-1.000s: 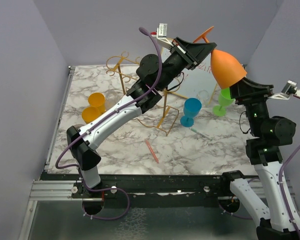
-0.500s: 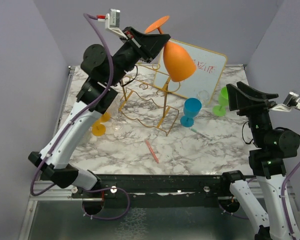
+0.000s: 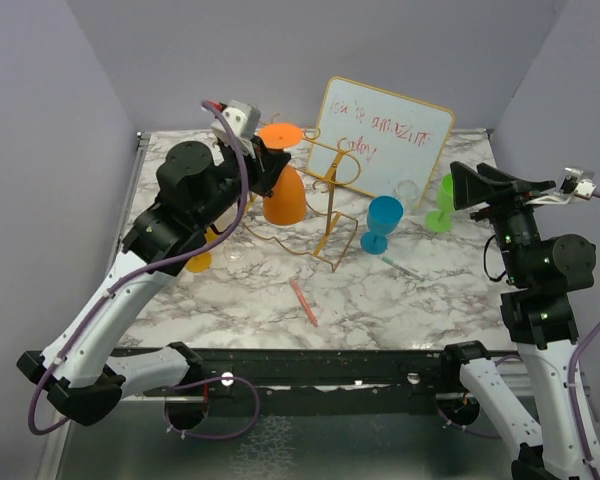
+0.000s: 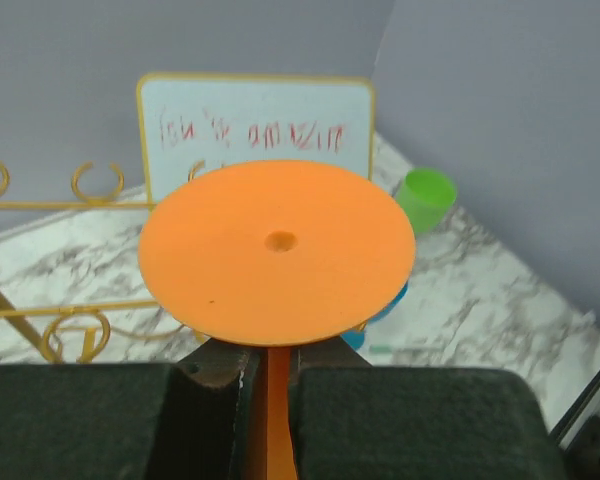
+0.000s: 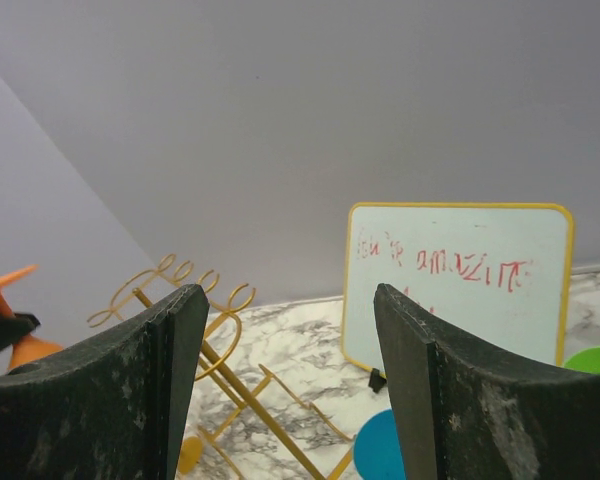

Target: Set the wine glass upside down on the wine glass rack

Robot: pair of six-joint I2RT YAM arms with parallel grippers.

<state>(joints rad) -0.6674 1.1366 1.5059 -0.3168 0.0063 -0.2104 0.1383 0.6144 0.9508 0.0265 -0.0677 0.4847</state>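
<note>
left claw (image 4: 270, 368) grips inverted wine glass (image 3: 283, 200) at rack (image 3: 330, 222) | right claw (image 5: 285, 300) wide, well apart

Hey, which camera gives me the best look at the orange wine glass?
The top external view: the orange wine glass shows bowl and foot, upside down, its stem in the left gripper. The left wrist view shows only its foot and stem; the right wrist view, just an edge of it at far left.

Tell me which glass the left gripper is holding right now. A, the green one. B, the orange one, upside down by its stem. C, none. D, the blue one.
B: the left gripper is clamped on the stem of the orange wine glass, foot up, while the blue glass and the green glass stand free.
</note>
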